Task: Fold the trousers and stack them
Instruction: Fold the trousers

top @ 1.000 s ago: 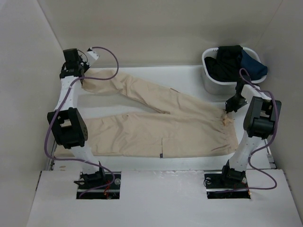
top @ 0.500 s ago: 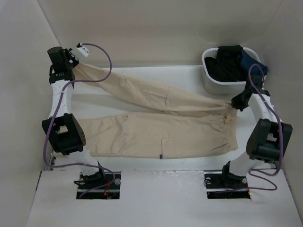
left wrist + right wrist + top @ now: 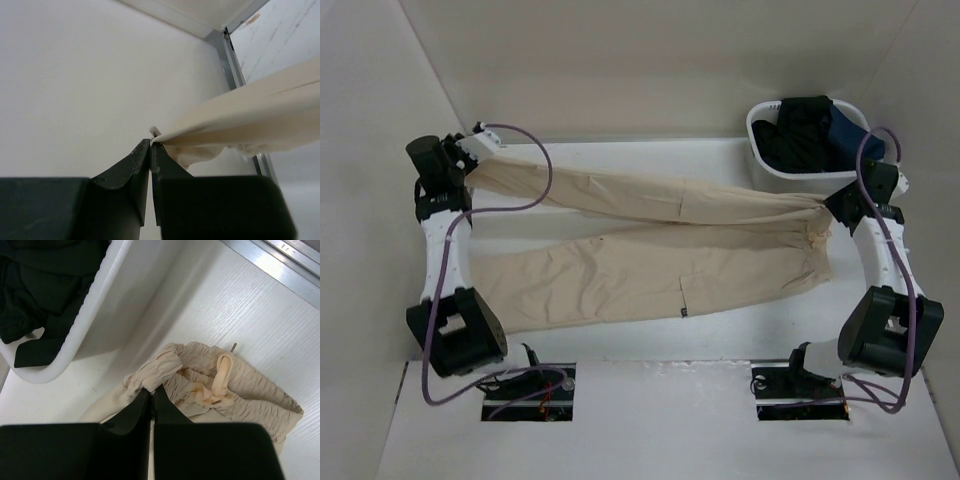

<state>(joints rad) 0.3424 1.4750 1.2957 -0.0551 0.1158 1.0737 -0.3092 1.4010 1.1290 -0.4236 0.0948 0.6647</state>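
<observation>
Pinched at the hem (image 3: 172,134) by the left gripper (image 3: 151,145) and at the waistband (image 3: 235,382) by the right gripper (image 3: 151,390), the far leg (image 3: 650,198) of the trousers (image 3: 620,280) has pulled taut (probably ready for folding).

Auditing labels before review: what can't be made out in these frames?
- Top view: both grips, covered by the wrists.
- Left wrist view: left hand pinches a hem of the trousers; the rest runs off the right edge.
- Right wrist view: the body of the right hand hides the cloth below the waistband.
- Top view: how many dark clothes fill the basket; they are bundled.
- Top view: tag on the near leg, too small to read.
</observation>
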